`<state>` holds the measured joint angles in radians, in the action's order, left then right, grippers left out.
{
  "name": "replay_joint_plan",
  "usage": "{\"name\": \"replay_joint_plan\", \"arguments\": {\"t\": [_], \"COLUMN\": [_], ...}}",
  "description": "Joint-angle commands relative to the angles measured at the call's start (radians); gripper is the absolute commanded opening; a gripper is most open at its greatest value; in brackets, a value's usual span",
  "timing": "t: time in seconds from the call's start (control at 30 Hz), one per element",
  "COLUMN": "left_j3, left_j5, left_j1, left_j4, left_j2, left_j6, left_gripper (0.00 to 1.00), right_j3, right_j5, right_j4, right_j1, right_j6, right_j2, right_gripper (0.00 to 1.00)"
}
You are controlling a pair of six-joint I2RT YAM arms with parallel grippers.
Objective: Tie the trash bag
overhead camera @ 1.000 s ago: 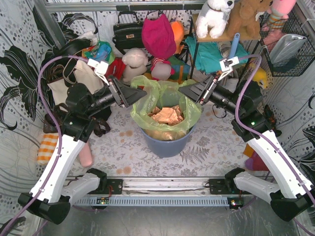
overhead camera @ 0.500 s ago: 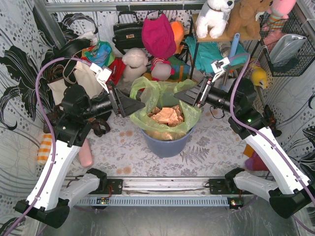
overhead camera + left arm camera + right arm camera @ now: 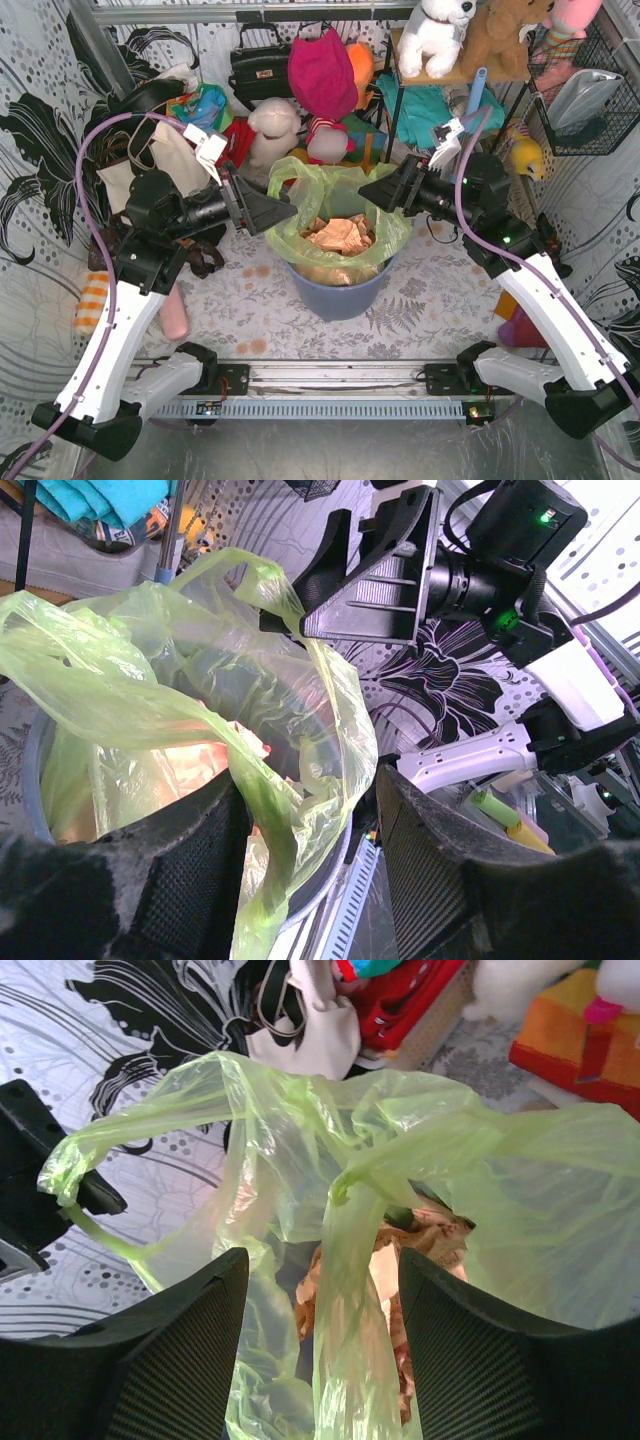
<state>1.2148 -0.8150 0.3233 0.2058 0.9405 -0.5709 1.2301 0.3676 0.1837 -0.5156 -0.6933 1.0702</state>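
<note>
The trash bag (image 3: pixel 335 212), thin lime-green plastic with crumpled copper-brown paper (image 3: pixel 340 235) inside, lines the round blue-grey bin (image 3: pixel 335 290) at the table's middle. My left gripper (image 3: pixel 285 208) is open at the bag's left rim. In the left wrist view a loose fold of the bag (image 3: pixel 290 810) hangs between its fingers (image 3: pixel 190 880), not pinched. My right gripper (image 3: pixel 372 190) is open at the bag's right rim. In the right wrist view a green strip of the bag (image 3: pixel 350 1260) runs between its fingers (image 3: pixel 190 1350), with the paper (image 3: pixel 430 1230) beyond.
A cream tote bag (image 3: pixel 160 165) and a black handbag (image 3: pixel 262 65) stand at the back left. Plush toys (image 3: pixel 300 130) crowd behind the bin. A shelf (image 3: pixel 450 75) and a wire basket (image 3: pixel 590 90) are at the back right. The metal rail (image 3: pixel 340 380) runs along the front.
My right gripper has moved down at the bag's right rim, and its wrist has rolled. My left gripper has shifted slightly toward the front. The bag's rim has barely changed.
</note>
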Motion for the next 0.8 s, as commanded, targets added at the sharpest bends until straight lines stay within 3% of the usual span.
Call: {"name": "replay_joint_plan", "arguments": {"t": [0.0, 0.17, 0.47, 0.63, 0.77], "left_j3": [0.002, -0.005, -0.060, 0.069, 0.232], "left_j5": [0.000, -0.007, -0.061, -0.052, -0.002], "left_j1": [-0.006, -0.006, -0.007, -0.006, -0.006], "left_j4": [-0.015, -0.030, -0.319, -0.342, -0.280], "left_j2": [0.001, 0.006, 0.031, 0.085, 0.133], "left_j6": [0.021, 0.010, -0.197, -0.223, -0.196], "left_gripper": [0.59, 0.59, 0.58, 0.56, 0.55], "right_j3": [0.051, 0.013, -0.023, 0.055, 0.175], "right_j5": [-0.074, 0.024, 0.247, 0.284, 0.275], "right_j4": [0.100, 0.016, -0.471, -0.661, -0.683], "right_j1": [0.002, 0.000, 0.002, 0.000, 0.001], "right_j6": [0.059, 0.006, -0.267, -0.391, -0.417], "right_j2": [-0.022, -0.013, 0.077, 0.162, 0.207], "right_gripper": [0.62, 0.61, 0.57, 0.52, 0.49]}}
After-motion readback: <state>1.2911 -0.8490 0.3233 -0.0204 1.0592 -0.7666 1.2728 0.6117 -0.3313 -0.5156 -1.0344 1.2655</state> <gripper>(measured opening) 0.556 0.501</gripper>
